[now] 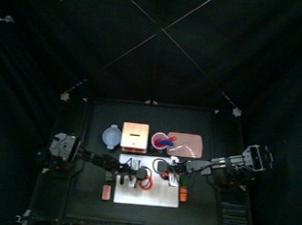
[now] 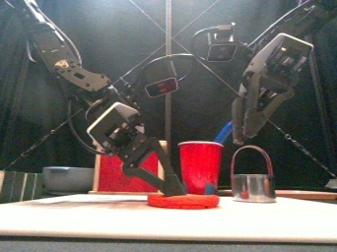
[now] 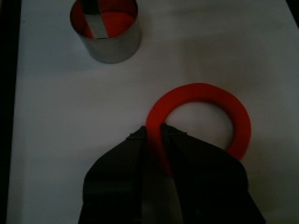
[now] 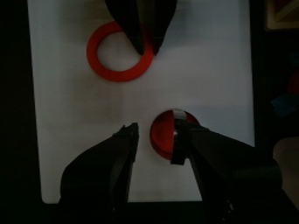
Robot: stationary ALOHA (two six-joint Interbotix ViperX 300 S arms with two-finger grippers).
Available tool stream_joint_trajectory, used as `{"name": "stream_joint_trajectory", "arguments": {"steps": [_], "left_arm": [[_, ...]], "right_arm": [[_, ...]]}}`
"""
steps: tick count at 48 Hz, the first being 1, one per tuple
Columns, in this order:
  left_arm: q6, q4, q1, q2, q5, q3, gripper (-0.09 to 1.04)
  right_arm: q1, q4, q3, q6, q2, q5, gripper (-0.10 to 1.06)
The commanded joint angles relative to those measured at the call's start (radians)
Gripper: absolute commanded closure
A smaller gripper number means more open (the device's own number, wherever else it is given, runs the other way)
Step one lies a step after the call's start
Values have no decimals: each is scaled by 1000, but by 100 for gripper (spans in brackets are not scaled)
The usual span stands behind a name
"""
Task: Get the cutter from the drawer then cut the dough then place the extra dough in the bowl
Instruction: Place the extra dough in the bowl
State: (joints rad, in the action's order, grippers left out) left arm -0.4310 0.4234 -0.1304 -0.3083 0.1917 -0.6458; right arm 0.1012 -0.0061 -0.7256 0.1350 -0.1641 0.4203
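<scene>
Dough ring (image 3: pixel 201 90): soft red dough with a smooth matt surface. It is a flat band with a round hole through its middle and lies flat on the board.
Board (image 3: pixel 59 131): a white, smooth, flat rectangle lying at the front of the table.
Cutter (image 2: pixel 251 185): a shiny metal cylinder with thin walls and a thin wire handle arching over its open top. It stands upright on the board, well apart from the dough ring and on the right arm's side.
Dough disc (image 4: pixel 167 140): a round red piece sitting inside the cutter and filling its floor.
Left gripper (image 2: pixel 168 185): its dark jaws are clenched on the rim of the dough ring, one inside the hole and one outside the band, low at the board.
Right gripper (image 4: pixel 158 131): its jaws are spread apart and hold nothing. It hangs above the cutter.
Bowl (image 2: pixel 66 178): blue-grey, round and shallow, behind the board on the left, beside the box.
Box (image 1: pixel 135 136): pale wood with a red drawer front, behind the board.
Cup (image 2: pixel 202 165): red and smooth with a slight taper, upright behind the dough ring. A blue knife (image 2: pixel 224 131) sticks out of it.
Tray (image 1: pixel 188 143): pink and flat, just right of the cup.
</scene>
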Motion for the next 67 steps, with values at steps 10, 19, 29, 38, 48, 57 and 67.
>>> {"name": "stream_joint_trajectory", "arguments": {"steps": [10, 19, 29, 38, 48, 57, 67], "left_arm": [[3, 3, 11, 129, 40, -48, 35], [3, 8, 14, 322, 66, -121, 35], [3, 34, 69, 532, 78, -201, 35], [2, 34, 189, 719, 120, -298, 35], [3, 66, 345, 948, 204, -457, 35], [0, 121, 497, 1034, 268, -626, 35], [3, 135, 568, 965, 207, -683, 34]], "right_arm": [[-2, -2, 18, 2, -34, -3, 17], [3, 2, 21, 2, -32, -5, 17], [3, 0, 26, -2, -28, -9, 17], [3, -2, 28, -2, -26, -8, 17], [2, -2, 25, -2, -21, -9, 17], [-2, -18, 31, -2, -8, -9, 17], [-5, -26, 43, -2, 6, -9, 17]]}}
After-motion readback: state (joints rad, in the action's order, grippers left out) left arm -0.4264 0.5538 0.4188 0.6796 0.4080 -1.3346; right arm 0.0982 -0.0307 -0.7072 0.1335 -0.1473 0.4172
